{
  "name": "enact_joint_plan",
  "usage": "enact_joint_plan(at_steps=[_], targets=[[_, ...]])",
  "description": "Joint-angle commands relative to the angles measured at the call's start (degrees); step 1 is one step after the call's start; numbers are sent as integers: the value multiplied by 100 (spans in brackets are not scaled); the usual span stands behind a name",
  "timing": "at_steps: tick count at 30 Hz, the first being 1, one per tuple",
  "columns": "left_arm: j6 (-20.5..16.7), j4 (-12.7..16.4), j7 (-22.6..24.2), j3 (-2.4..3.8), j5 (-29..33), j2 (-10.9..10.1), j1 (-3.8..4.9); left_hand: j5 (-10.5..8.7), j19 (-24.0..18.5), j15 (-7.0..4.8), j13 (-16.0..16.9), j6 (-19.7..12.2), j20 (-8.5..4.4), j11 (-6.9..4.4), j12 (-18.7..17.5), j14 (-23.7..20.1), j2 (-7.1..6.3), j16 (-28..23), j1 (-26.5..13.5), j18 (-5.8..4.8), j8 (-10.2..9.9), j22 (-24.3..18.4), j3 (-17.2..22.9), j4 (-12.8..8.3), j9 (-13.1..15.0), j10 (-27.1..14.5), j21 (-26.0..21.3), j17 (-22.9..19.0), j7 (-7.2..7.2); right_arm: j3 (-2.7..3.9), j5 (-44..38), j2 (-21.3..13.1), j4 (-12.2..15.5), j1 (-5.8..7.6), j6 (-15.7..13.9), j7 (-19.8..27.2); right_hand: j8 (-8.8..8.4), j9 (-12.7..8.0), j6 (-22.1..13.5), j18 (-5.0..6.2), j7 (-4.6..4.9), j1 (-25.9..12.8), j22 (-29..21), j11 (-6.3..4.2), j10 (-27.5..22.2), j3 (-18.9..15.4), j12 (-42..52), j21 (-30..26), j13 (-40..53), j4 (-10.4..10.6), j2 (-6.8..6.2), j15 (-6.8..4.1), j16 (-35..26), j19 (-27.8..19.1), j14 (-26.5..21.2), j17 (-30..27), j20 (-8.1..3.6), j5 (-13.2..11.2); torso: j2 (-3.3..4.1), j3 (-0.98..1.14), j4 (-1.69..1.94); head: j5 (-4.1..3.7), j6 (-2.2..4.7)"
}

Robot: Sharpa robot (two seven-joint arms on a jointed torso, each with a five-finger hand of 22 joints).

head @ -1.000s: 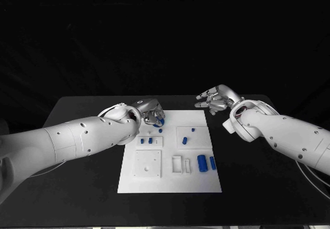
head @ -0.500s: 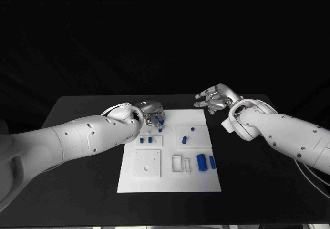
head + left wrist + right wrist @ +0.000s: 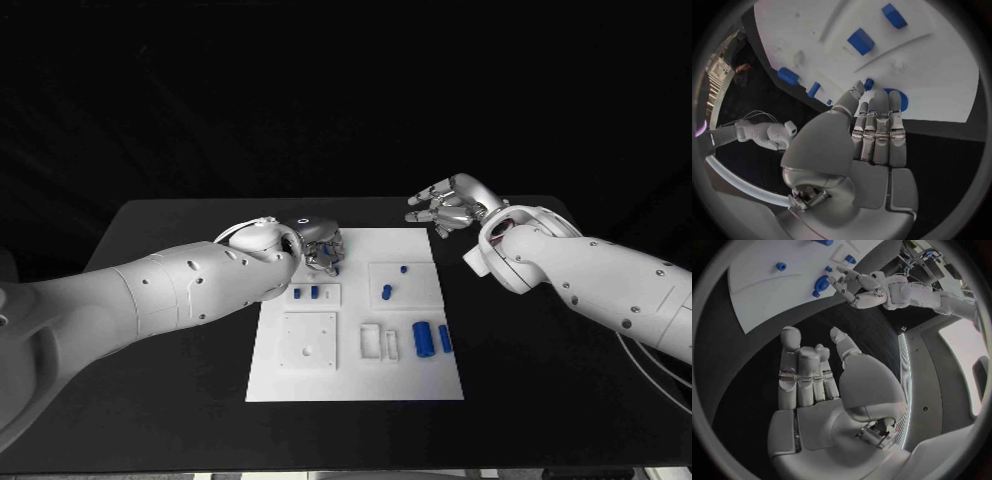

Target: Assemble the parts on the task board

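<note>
The white task board (image 3: 361, 372) lies mid-table. My left hand (image 3: 320, 250) is low over its far left corner. There its fingertips (image 3: 879, 97) lie on a round blue part (image 3: 901, 101), with the thumb close beside it; the same part (image 3: 821, 284) appears at those fingertips in the right wrist view. My right hand (image 3: 451, 208) hangs above the black table past the board's far right corner, its fingers (image 3: 801, 372) apart and holding nothing. A thick blue cylinder (image 3: 423, 338), a thin one (image 3: 446, 340), a small part (image 3: 387, 293) and two short pegs (image 3: 304, 293) rest on the board.
White raised fixtures (image 3: 382, 343) and a square plate (image 3: 309, 342) occupy the board's near half. Blue blocks (image 3: 861, 41) sit in recesses nearer to me than my left hand. Black table (image 3: 173, 380) surrounds the board on all sides.
My left hand has sunk toward the board's far left corner, and the blue part seen at its fingers is still partly visible in the head view. The right hand has barely shifted.
</note>
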Motion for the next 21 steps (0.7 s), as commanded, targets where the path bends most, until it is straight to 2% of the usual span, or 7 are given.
enact_joint_plan(at_steps=[1, 14, 21], targets=[[167, -26, 34, 2, -77, 31, -28, 23, 37, -21, -6, 59, -15, -9, -16, 20, 64, 34, 12, 52, -35, 117, 46, 10, -9, -22, 4, -1, -18, 3, -8, 0, 14, -2, 22, 55, -25, -8, -17, 78, 24, -49, 162, -23, -43, 1, -45, -22, -52, 1, -3, -19, -15, 172, 25, -11, -9, 19, 0, 0, -2, -3, -2], [159, -165, 124, 2, -77, 90, -95, 45, 48, -58, -12, 168, -65, -32, -20, 79, 203, 142, -34, 54, -36, 147, 224, -41, -15, -61, 143, 27, -39, 3, -8, -6, 30, -2, 24, 52, -25, -8, -17, 78, 24, -49, 162, -23, -43, 1, -45, -22, -52, 1, -3, -19, -15, 172, 25, -11, -9, 19, -4, 3, -1, -19, -15], [175, -270, 182, 3, -62, 140, -131, 55, 78, -81, -13, 220, -87, -44, -20, 198, 279, 220, -79, 78, -36, 149, 339, 16, -18, -35, 351, 43, -30, 3, -8, -4, 40, -2, 28, 51, -23, -8, -10, 75, 22, -45, 167, -24, -33, 1, -11, -16, -55, -3, -2, -21, -9, 182, 30, -6, -12, 16, -3, 4, 0, -30, -14]])
